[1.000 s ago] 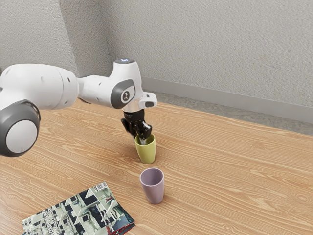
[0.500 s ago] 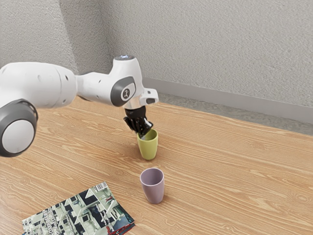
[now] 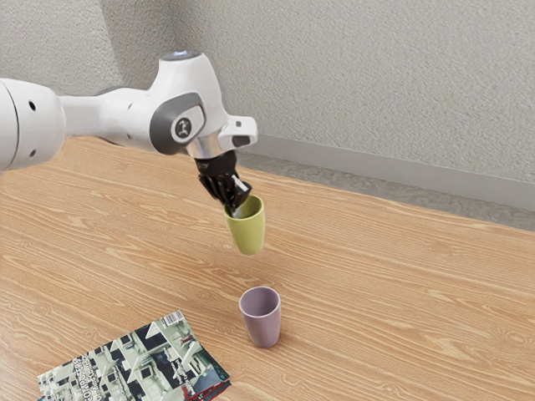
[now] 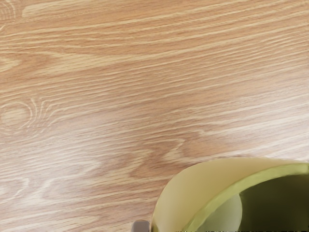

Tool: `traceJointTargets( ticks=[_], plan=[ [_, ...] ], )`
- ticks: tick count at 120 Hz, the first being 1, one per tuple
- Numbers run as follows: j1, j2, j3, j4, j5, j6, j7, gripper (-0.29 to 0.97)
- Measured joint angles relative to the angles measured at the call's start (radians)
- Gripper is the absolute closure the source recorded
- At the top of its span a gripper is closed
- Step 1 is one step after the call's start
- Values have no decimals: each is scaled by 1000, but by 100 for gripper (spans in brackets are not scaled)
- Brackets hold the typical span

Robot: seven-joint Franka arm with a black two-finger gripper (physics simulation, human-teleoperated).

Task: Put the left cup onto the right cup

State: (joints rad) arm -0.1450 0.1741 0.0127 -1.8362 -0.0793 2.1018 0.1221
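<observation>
Exterior view: black gripper clenched on the rim of the smooth, tapered yellow-green cup. The cup hangs tilted, clear of the wood-grain table, near the upright, rounded mauve cup standing on it. A glossy magazine lies flat toward the exterior view's left.

Wrist view: yellow-green cup close under the hand, curved wall and thin rim, over the table with its wavy grain.

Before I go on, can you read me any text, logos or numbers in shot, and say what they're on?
No text here is legible.
The magazine: cover print too small to read.
The arm: a small mark on its joint disc, not readable.
The green cup and the purple cup: plain, no markings.
</observation>
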Motion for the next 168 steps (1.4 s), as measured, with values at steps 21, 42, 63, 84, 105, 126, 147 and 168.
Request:
traceJointTargets(
  ticks=[21, 42, 63, 84, 105, 126, 147, 168],
  plan=[
    [-4, -104, -40, -99, -1, -9, 0, 78],
    [-2, -169, -83, -175, -2, -13, 0, 79],
    [-18, -195, -111, -227, -4, -16, 1, 79],
    [-47, -188, -118, -236, -13, -14, 2, 79],
    [-70, -160, -123, -231, -14, -3, 2, 79],
    [-80, -162, -123, -233, -13, 2, 1, 79],
    [-70, -164, -124, -234, -12, 4, 1, 79],
    [-52, -158, -123, -233, -11, 5, 1, 79]
  ],
)
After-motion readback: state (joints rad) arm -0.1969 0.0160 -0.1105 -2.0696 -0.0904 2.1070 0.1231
